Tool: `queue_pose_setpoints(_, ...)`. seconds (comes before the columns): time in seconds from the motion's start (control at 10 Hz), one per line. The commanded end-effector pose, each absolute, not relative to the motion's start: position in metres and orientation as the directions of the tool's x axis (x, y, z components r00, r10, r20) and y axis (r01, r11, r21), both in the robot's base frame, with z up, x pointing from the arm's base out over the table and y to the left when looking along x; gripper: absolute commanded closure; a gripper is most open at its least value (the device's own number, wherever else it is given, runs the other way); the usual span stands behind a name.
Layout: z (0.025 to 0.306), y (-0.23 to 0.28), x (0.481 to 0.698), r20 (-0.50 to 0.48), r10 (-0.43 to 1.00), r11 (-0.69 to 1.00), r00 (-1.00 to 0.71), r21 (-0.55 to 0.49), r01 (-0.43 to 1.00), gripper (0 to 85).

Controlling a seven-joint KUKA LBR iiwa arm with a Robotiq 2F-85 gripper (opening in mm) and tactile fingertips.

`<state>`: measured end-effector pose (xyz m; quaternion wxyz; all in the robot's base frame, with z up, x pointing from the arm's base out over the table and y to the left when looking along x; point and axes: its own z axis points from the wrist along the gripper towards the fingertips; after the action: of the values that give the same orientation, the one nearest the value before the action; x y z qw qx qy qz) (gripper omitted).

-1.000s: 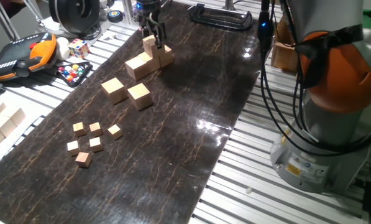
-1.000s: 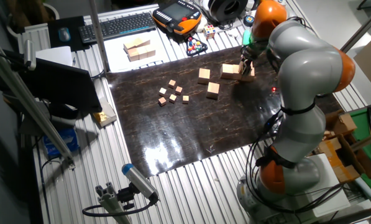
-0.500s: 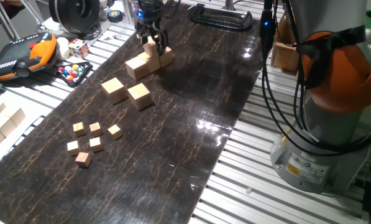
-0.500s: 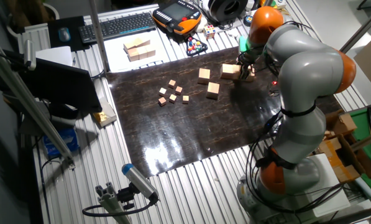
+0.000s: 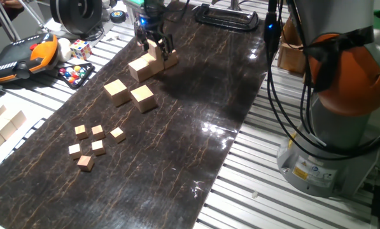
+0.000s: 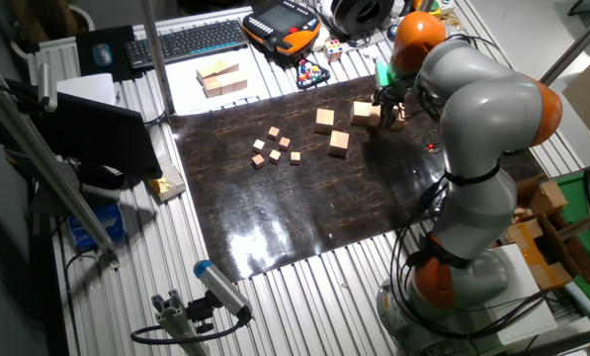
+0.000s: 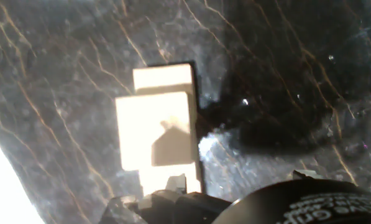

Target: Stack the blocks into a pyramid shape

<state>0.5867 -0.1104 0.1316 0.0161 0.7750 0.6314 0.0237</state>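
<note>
The claw (image 5: 154,43) hovers over a small pile of light-tan wooden cubes (image 5: 150,62) at the far end of the dark tabletop (image 5: 196,108) — whether released, I cannot tell. 2 more cubes (image 5: 130,95) wait nearby — pyramid barely begun.

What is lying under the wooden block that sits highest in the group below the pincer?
The top block rests on other tan blocks on the dark mat. The pincer hides how it sits on them.

Gripper (image 5: 154,46) poised over stacked blocks (image 5: 150,62); two more blocks (image 5: 130,93) nearer, six small cubes (image 5: 92,145) nearest.
</note>
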Motion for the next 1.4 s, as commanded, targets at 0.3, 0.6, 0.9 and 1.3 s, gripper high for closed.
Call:
queue_pose_setpoints(0.3,0.117,-0.094,0.578,-0.017,0.989,-0.147,0.148,0.050,0.988,2.3)
queue_pose_setpoints(0.6,0.106,-0.088,0.578,-0.031,0.994,-0.103,0.104,0.028,0.994,8.0)
queue_pose_setpoints(0.9,0.106,-0.088,0.578,-0.041,0.999,0.001,0.000,0.016,1.000,77.0)
queue_pose_setpoints(1.3,0.106,-0.088,0.578,-0.082,0.981,0.180,-0.177,0.031,0.983,84.3)
